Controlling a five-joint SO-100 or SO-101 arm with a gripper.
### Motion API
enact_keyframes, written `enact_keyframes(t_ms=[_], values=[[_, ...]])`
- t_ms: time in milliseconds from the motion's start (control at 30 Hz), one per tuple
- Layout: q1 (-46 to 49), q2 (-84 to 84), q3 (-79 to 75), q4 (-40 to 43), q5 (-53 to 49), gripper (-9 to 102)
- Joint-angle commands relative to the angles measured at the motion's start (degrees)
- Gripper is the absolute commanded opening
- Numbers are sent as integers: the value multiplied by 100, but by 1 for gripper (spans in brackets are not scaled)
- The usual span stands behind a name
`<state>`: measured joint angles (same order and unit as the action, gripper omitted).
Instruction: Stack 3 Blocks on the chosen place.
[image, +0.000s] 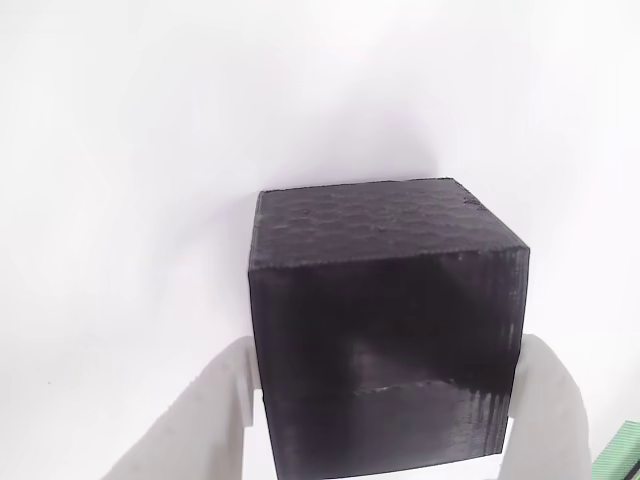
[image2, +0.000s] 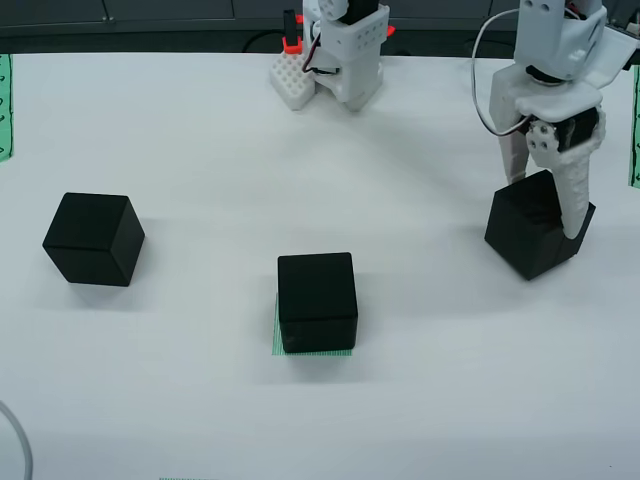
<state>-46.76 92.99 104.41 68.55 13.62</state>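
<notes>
As gripped, block (image2: 532, 236) corner-forward, tilted.

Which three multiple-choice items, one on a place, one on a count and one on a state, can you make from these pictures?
1. Where is the block in the middle of the view from above?
A. On the green striped patch
B. On another block
C. Beside the arm's base

2. How many black blocks are on the table?
A. Two
B. Three
C. Four

3. What is the state of the gripper?
A. Open, apart from any block
B. Shut on nothing
C. Closed around the right block

Answers: 1 A, green stripes show at its bottom and left edges. 2 B, one at left, one in the middle, one at right. 3 C, the view that rides on the gripper shows a finger on each side of that block.
</notes>
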Motion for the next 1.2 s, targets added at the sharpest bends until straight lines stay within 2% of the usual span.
enact_keyframes(t_ms=[0,367,833,1167], values=[[220,624,35,-123,-316,15],[1459,2039,97,62,-1591,16],[3612,2206,-817,923,-2303,16],[4052,1459,-1512,1723,-2786,16]])
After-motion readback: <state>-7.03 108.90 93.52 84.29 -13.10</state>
